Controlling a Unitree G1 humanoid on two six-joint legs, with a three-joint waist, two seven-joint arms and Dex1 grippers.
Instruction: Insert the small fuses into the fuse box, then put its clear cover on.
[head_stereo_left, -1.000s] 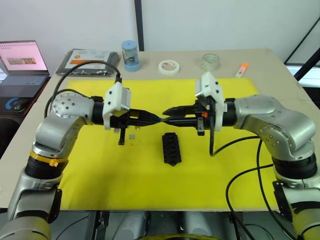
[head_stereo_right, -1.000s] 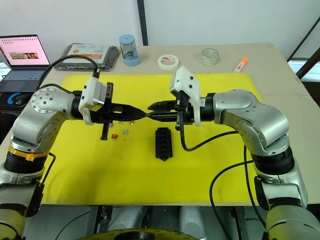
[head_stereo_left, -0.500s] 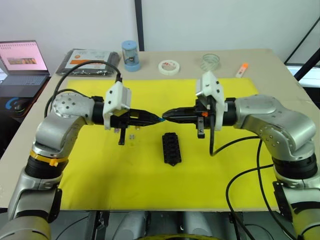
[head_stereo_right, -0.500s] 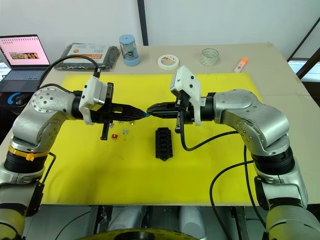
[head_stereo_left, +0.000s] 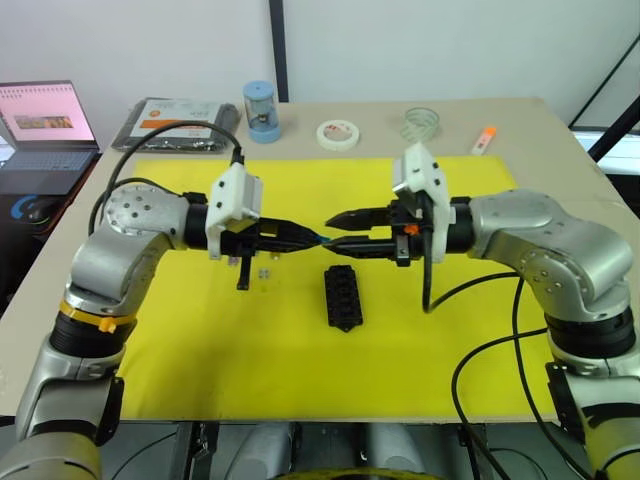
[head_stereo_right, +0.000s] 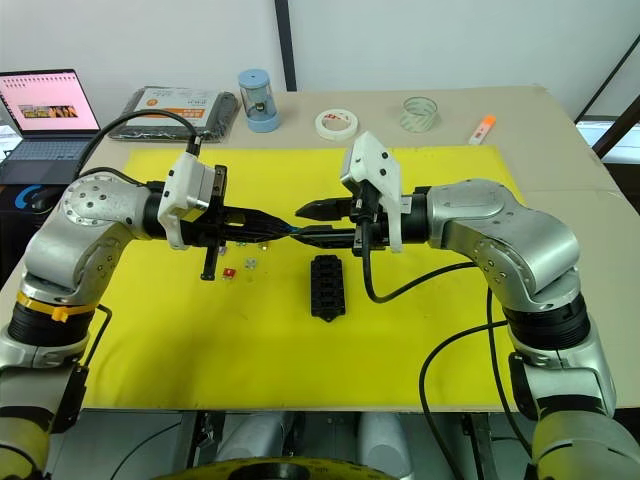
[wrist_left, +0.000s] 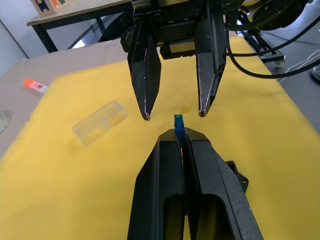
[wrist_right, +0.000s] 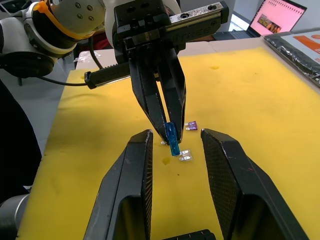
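While left gripper (wrist_left: 182, 142) pinches blue fuse (wrist_left: 178, 121), right gripper (wrist_left: 173, 111) gapes.

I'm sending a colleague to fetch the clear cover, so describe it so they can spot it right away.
Start at the yellow mat on the table. In the left wrist view, the clear cover lies flat on the mat, off to one side of the right gripper. It is a see-through oblong lid, unlike the round clear tape roll lying off the mat near the table's far edge.

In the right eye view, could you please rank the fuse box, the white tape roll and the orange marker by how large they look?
1. fuse box
2. white tape roll
3. orange marker
The tape and marker lie farther from the camera, so true sizes stay unsure.
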